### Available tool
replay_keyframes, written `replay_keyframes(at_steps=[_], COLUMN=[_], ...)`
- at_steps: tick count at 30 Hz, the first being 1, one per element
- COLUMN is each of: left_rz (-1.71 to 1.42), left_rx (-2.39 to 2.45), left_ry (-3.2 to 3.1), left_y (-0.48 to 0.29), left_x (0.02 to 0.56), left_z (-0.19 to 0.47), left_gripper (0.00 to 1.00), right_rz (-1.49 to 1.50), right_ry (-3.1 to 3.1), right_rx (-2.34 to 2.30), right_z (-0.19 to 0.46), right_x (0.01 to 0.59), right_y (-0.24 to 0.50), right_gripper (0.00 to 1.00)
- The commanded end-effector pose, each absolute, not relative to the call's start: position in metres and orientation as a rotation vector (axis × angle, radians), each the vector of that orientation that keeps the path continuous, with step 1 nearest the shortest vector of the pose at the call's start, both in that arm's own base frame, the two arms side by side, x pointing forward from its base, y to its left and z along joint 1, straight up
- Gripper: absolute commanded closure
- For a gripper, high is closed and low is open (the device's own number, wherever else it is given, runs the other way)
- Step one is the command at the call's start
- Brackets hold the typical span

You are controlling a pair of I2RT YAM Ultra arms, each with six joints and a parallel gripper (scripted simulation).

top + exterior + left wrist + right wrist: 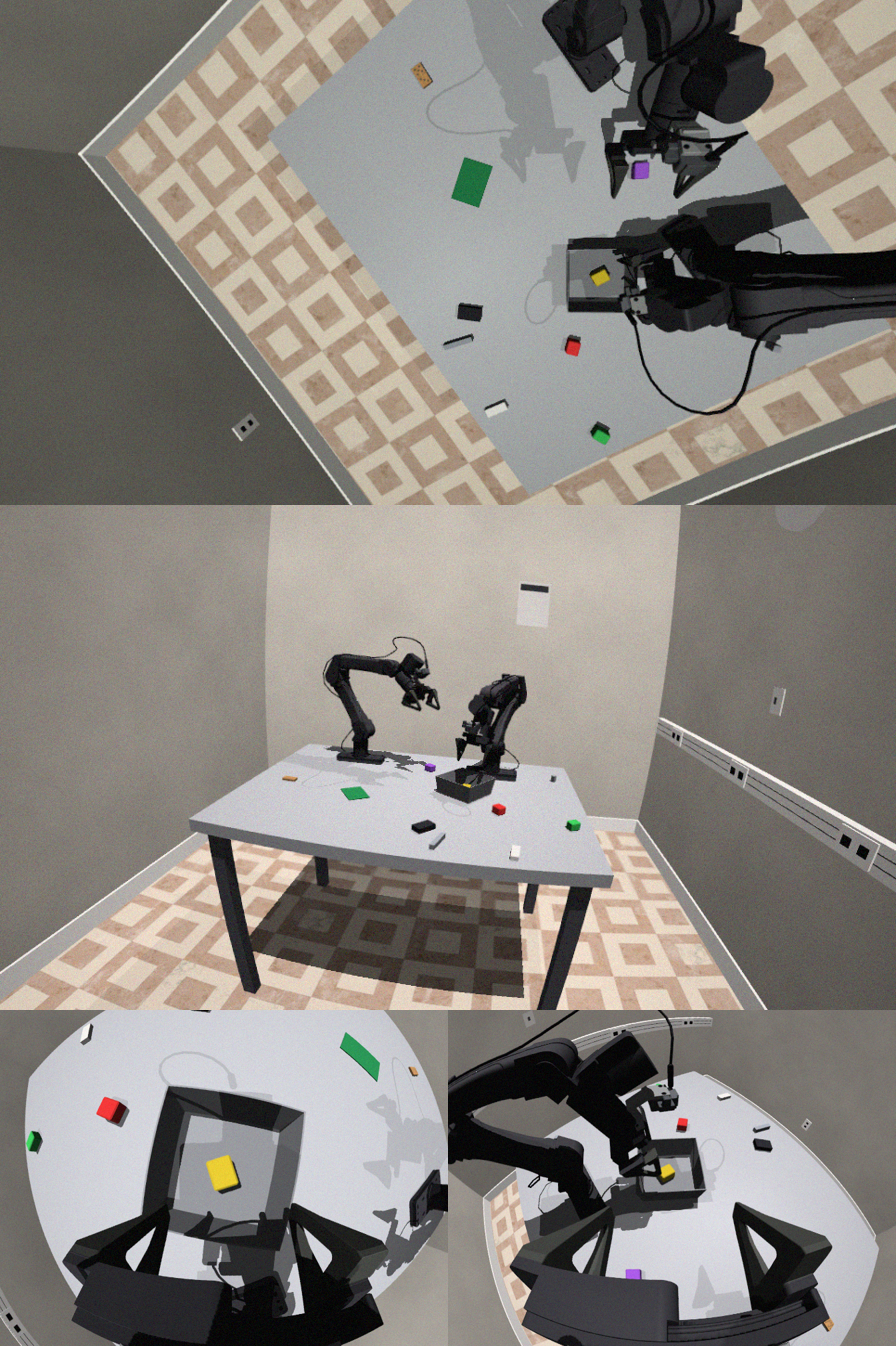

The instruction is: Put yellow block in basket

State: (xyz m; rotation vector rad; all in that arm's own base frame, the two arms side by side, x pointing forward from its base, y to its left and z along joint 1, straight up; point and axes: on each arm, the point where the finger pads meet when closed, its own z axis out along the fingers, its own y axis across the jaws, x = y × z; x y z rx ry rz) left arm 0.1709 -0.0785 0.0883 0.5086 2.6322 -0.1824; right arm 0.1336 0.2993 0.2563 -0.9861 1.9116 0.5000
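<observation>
The yellow block [599, 277] [466, 785] [222, 1173] [667, 1173] lies on the floor of the grey basket [592, 305] [159, 1155] [672, 1195], near its middle. The basket stands flat on the table, right side up. No other block shows in it; the left arm hides part of it in the top view. My left gripper [229, 1211] is open and empty, above the basket's edge on that arm's own side, clear of the block. My right gripper [646, 195] [428, 708] [673, 1212] is open and empty, high above the table near the purple block [640, 170] [429, 767] [633, 1274].
A red block [572, 346] [108, 1108] lies beside the basket. A green block [600, 434], a white piece [496, 408], a black piece [469, 312] and a grey bar [458, 342] lie farther out. A flat green rectangle [471, 182] and an orange piece [421, 75] lie beyond.
</observation>
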Motion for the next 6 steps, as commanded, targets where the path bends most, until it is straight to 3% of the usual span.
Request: replay_keyframes(at_steps=[1,6], left_rz=[-0.209,-0.209], left_rx=[0.499,0.499], left_ry=[2.575,2.575], left_y=[-0.0822,-0.0822], left_x=[0.1784,0.1784], left_z=[0.0988,0.0988], left_gripper=[0.0,0.0], right_rz=[0.523,0.523], right_ry=[1.891,1.891], right_rx=[-0.96,-0.96], right_z=[0.2713,0.2713], right_x=[0.1345,0.1345], right_y=[0.3016,0.3016], right_gripper=[0.0,0.0])
